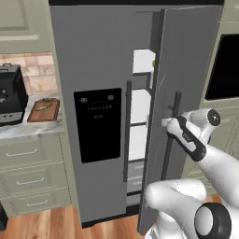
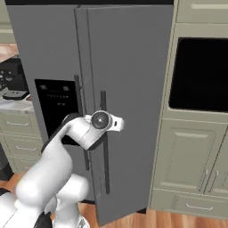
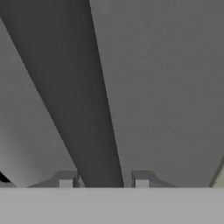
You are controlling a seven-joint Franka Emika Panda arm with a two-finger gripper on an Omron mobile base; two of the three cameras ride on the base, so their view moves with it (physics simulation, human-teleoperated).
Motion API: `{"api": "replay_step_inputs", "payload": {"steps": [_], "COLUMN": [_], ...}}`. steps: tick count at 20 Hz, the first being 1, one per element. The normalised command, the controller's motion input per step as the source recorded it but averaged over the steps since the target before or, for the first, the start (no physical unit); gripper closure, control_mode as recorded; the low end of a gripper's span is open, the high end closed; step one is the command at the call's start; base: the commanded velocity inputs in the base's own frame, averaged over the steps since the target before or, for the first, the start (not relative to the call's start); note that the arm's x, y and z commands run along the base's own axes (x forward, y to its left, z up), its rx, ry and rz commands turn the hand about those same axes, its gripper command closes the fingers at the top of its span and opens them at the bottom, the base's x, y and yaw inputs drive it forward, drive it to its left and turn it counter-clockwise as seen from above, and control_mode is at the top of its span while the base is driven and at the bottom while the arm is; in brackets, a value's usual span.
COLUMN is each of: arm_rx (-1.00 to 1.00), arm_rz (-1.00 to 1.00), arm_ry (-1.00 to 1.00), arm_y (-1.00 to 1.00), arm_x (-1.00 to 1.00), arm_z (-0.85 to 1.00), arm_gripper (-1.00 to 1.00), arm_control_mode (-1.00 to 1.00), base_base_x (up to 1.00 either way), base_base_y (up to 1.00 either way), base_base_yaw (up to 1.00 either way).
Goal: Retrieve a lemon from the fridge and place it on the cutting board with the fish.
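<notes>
The grey fridge (image 1: 100, 60) has its right door (image 1: 186, 56) swung partly out, so white shelves (image 1: 139, 105) show in the gap. A small yellow bit of the lemon (image 1: 153, 63) peeks past the door's edge on the upper shelf. My gripper (image 3: 103, 181) sits at the right door's dark bar handle (image 3: 78, 109), which runs between the two fingertips with a thin gap on one side. In the left base view the gripper (image 1: 166, 123) is at mid-height of that handle (image 1: 175, 140). The fish (image 1: 44, 107) lies on the cutting board (image 1: 44, 111) on the counter at left.
A black coffee machine (image 1: 10, 93) stands left of the board. Pale green drawers (image 1: 28, 175) fill the space under the counter. A dark wall oven (image 2: 200, 73) with cabinets below flanks the fridge on the right. The left door carries a black dispenser panel (image 1: 98, 123).
</notes>
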Motion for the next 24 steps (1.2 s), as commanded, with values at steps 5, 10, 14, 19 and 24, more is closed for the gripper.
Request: {"api": "replay_step_inputs", "payload": {"steps": [5, 10, 14, 19, 24], "arm_rx": [0.21, 0.16, 0.03, 0.0, -0.06], "arm_rz": [0.09, 0.07, 0.03, -0.02, -0.06], "arm_ry": [0.12, 0.12, 0.08, 0.0, 0.0], "arm_y": [-1.0, -1.0, -0.79, -0.14, 0.0], "arm_x": [-1.0, -1.0, -0.7, -0.41, -0.58], "arm_z": [0.3, 0.24, 0.12, 0.07, 0.31], "arm_gripper": [1.0, 1.0, 1.0, -1.0, -1.0], "arm_control_mode": [-1.0, -1.0, -1.0, -1.0, -1.0], "base_base_x": [0.0, 0.0, 0.0, 0.0, 0.0], "base_base_y": [0.0, 0.0, 0.0, 0.0, 0.0], "base_base_yaw": [0.0, 0.0, 0.0, 0.0, 0.0]}}
